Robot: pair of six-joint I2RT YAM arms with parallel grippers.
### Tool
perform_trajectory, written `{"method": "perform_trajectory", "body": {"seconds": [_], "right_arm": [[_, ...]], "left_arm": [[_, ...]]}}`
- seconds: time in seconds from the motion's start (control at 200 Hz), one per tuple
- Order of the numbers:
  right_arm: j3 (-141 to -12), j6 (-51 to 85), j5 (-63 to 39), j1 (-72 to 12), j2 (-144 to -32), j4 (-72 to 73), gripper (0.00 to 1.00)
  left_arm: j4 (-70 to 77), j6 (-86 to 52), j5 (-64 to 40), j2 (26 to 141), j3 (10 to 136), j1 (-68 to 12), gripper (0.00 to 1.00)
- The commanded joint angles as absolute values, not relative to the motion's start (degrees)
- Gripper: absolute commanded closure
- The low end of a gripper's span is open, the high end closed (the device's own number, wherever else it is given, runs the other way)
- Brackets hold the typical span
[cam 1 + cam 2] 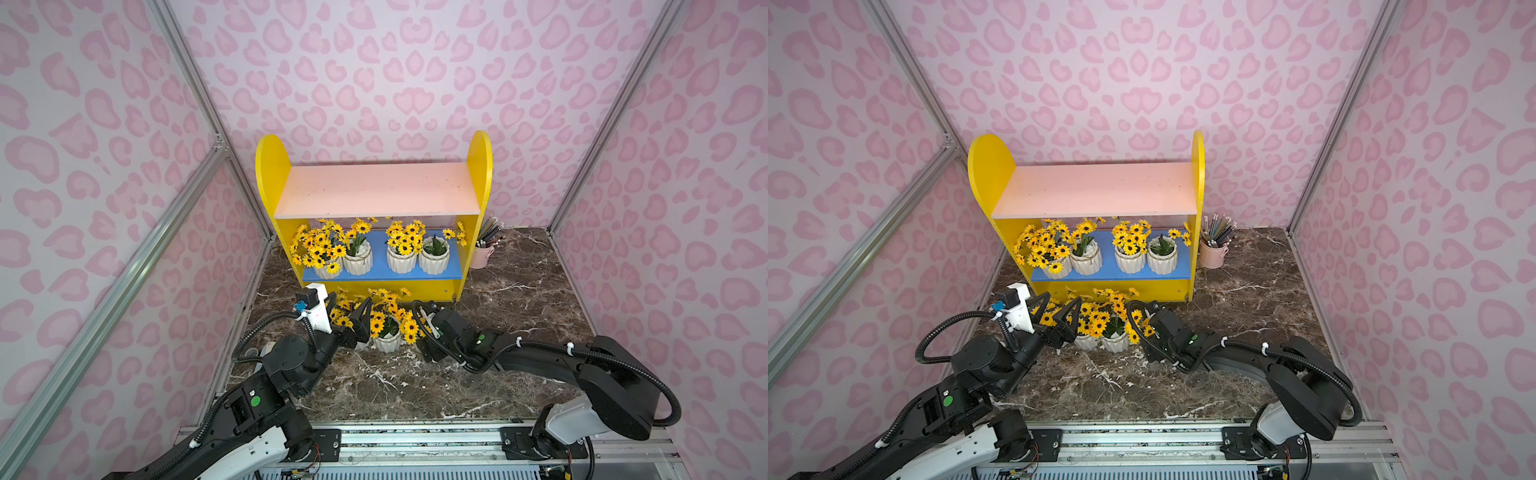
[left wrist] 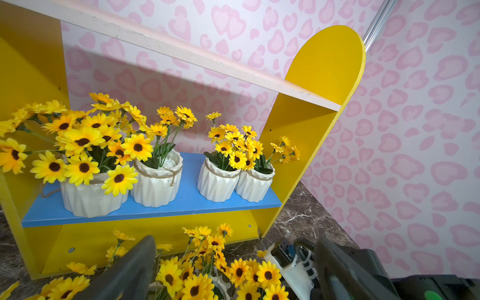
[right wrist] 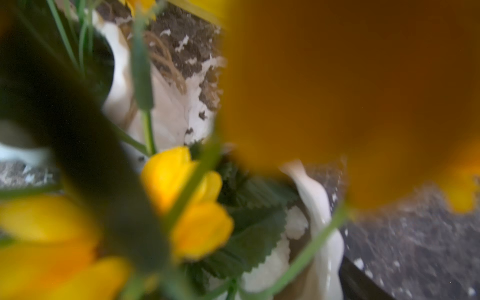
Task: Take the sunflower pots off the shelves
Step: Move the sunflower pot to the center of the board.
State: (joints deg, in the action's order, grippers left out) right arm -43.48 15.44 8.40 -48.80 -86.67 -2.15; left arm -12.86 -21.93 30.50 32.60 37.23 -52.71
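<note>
Standing against the back wall, the shelves [image 1: 272, 187] carried four sunflower pots [image 1: 401, 259] upright on the blue lower board [image 1: 380, 255], in two pairs with a gap between them. The front pots [image 1: 1116, 341] stood on the marble table [image 1: 519, 332] just before the shelves, their blooms bunched together. Two white bodies showed in a top view, and how many more the flowers hid could not be told. The left jaws were spread wide in the air above the blooms on that bunch's left side, with nothing between them. The right jaws were buried in the flowers on the right side, and they were spread open. The right wrist view gave only blurred petals, leaves and a white rim [image 3: 319, 207] close to the lens. A pink cup of pencils [image 1: 482, 253] stood on the table just beside the shelves' right panel.
</note>
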Motion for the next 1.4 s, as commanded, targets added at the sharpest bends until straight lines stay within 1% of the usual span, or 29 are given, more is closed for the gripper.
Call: {"method": "perform_trajectory", "body": {"seconds": [0.0, 0.12, 0.27, 0.565, 0.76, 0.9, 0.985, 1.055, 1.21, 1.395], "right_arm": [[-45.9, 14.3, 9.9, -48.9, -88.9, 1.9, 0.10], [-47.0, 14.0, 8.4, -48.9, -89.7, 1.7, 0.09], [-45.3, 14.5, 6.3, -48.9, -86.5, -0.2, 0.02], [-41.5, 14.1, 3.2, -48.9, -76.9, -4.5, 0.02], [-42.2, 14.1, 4.6, -48.9, -71.8, -10.1, 0.02], [-43.4, 14.3, 7.0, -48.9, -67.4, -12.4, 0.02], [-44.2, 14.1, 10.6, -48.7, -65.2, -11.1, 0.02], [-44.4, 13.4, 12.6, -47.7, -63.7, -8.4, 0.02], [-44.3, 13.8, 14.2, -44.1, -63.2, -0.9, 0.04], [-46.2, 14.2, 17.9, -43.6, -66.8, 4.1, 0.04]], "left_arm": [[-13.3, -21.2, 31.1, 32.8, 37.9, -52.7, 0.03], [-13.5, -20.9, 32.0, 33.5, 38.0, -52.6, 0.03], [-13.9, -19.5, 31.9, 36.0, 39.8, -52.6, 0.03], [-14.6, -16.2, 31.0, 42.5, 44.5, -52.1, 0.03], [-15.3, -15.2, 29.9, 44.8, 46.7, -50.6, 0.03], [-16.8, -18.2, 27.5, 44.1, 44.3, -48.5, 0.03], [-16.8, -19.9, 23.2, 41.6, 41.3, -46.0, 0.03], [-17.3, -20.0, 18.2, 40.3, 40.2, -42.0, 0.03], [-17.4, -20.0, 1.5, 39.3, 39.8, -31.0, 0.03], [-17.7, -18.8, -6.1, 36.9, 40.0, -23.4, 0.03]]}}
